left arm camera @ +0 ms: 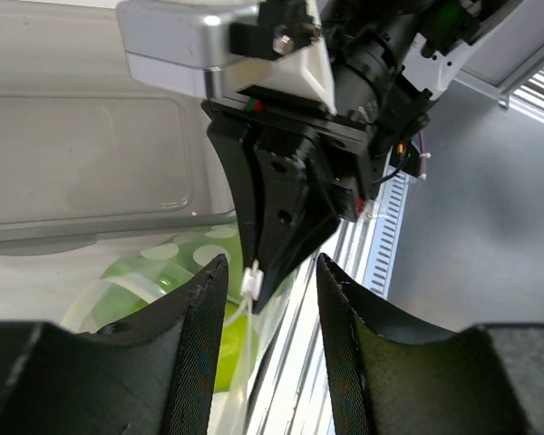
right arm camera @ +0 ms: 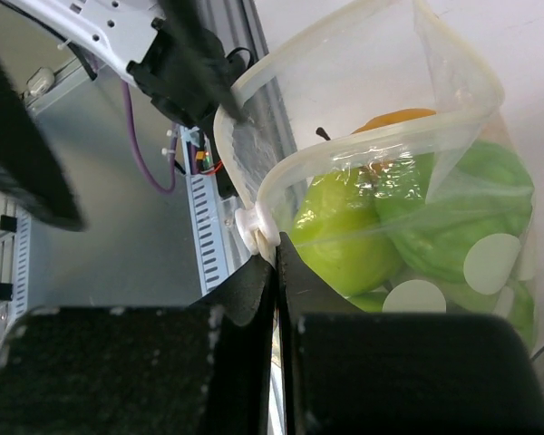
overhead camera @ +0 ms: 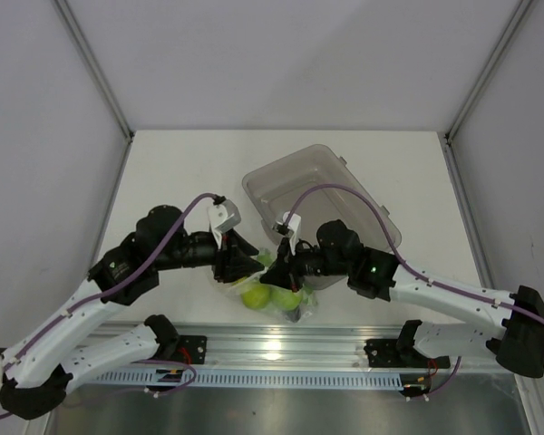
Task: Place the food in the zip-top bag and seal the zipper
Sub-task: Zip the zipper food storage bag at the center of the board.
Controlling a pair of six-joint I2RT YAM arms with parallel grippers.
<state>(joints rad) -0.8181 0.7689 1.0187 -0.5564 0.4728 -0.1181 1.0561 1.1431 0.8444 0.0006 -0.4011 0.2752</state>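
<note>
**Right tool (right arm camera: 276, 263) pinches a slick edge that may slip**

Its two fingers are pressed fully together on the rim of the zip-top bag (right arm camera: 435, 208), just below a white tab (right arm camera: 254, 231) at the end of the zipper (right arm camera: 344, 154). The left tool (left arm camera: 270, 272) stands half open short of that same tab, gripping nothing.

The bag lies near the tabletop's (overhead camera: 181, 172) front edge, beside the grey bin (overhead camera: 317, 186). It holds two green apples (right arm camera: 344, 236) and a citrus (right arm camera: 394, 118), and its mouth gapes.

If the left tool closes off-line, it could nip the right tool's tip instead of the strip. A hard pull could drag the film free, tip the bag and spill the food, or seal only part of the zipper.
</note>
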